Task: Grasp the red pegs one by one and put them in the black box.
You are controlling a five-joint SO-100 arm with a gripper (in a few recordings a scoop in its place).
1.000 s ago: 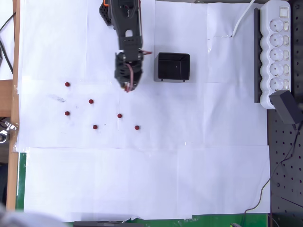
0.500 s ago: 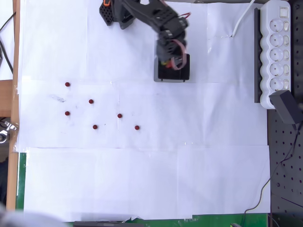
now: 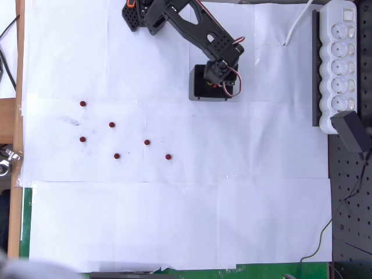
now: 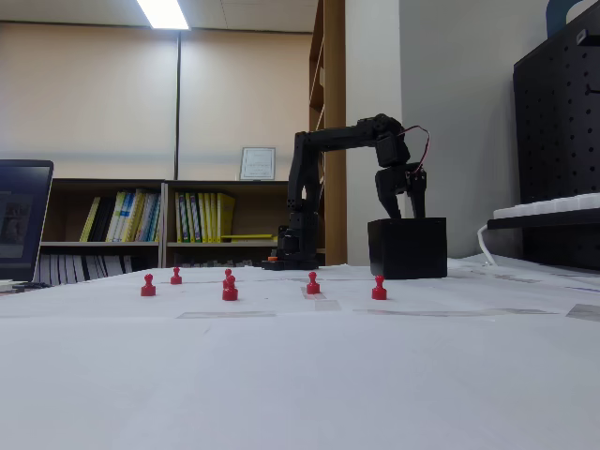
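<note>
Black two-finger gripper (image 4: 400,208) hovers above small square black plastic box (image 3: 200,87), upper centre of overhead view; jaw state unclear. Six small dark-red pegs (image 3: 147,142) remain centre-left. Risk: off-centre release, peg bouncing off rim.

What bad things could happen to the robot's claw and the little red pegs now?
The gripper hangs low over the black box, so swinging away sideways might knock its thin walls. Two red pegs look very close together in the fixed view, so reaching for one might bump the other.
</note>
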